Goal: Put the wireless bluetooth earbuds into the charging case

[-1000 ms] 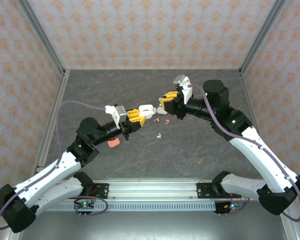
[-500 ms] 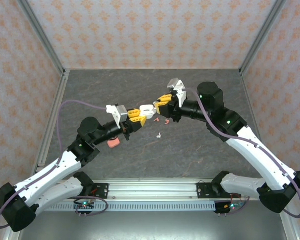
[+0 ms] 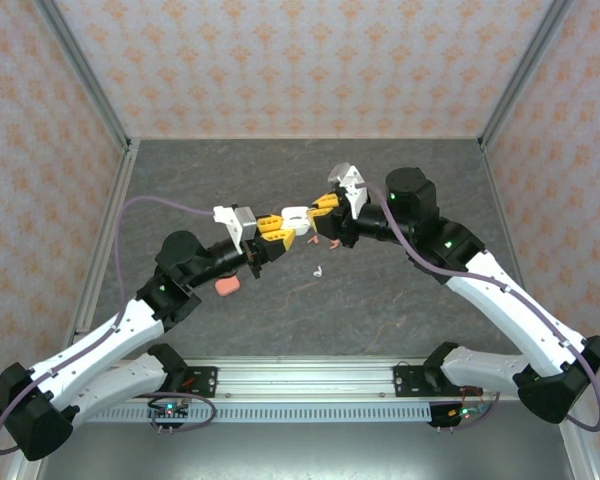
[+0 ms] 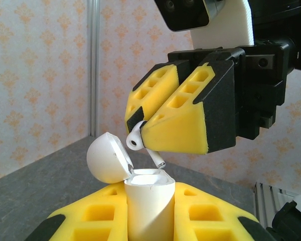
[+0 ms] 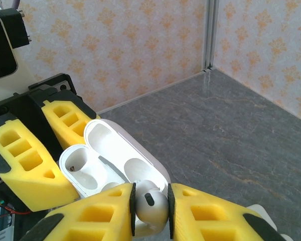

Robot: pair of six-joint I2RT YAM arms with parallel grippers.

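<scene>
The left arm (image 3: 130,325) and right arm (image 3: 515,305) wear white shells over black joints, each trailed by a lilac cable (image 3: 170,207) (small green lights (image 3: 446,244) glow on the links). Yellow cut-out finger pads (image 4: 183,128) sit centre frame.

tabletop (image 3: 380,300): dark grey, marbled with faint paler veins
walls (image 3: 280,60): pale pink, repeating orange floral motif
left claw (image 3: 283,226): yellow fingers, black backing
right claw (image 3: 320,209): the same yellow and black
charging case (image 4: 148,206): plain white
earbud (image 4: 134,138): white, silvery stem tip
loose case (image 3: 226,287): salmon-pink
cables (image 3: 160,207): purple
arms (image 3: 500,295): white shells, black joints
</scene>
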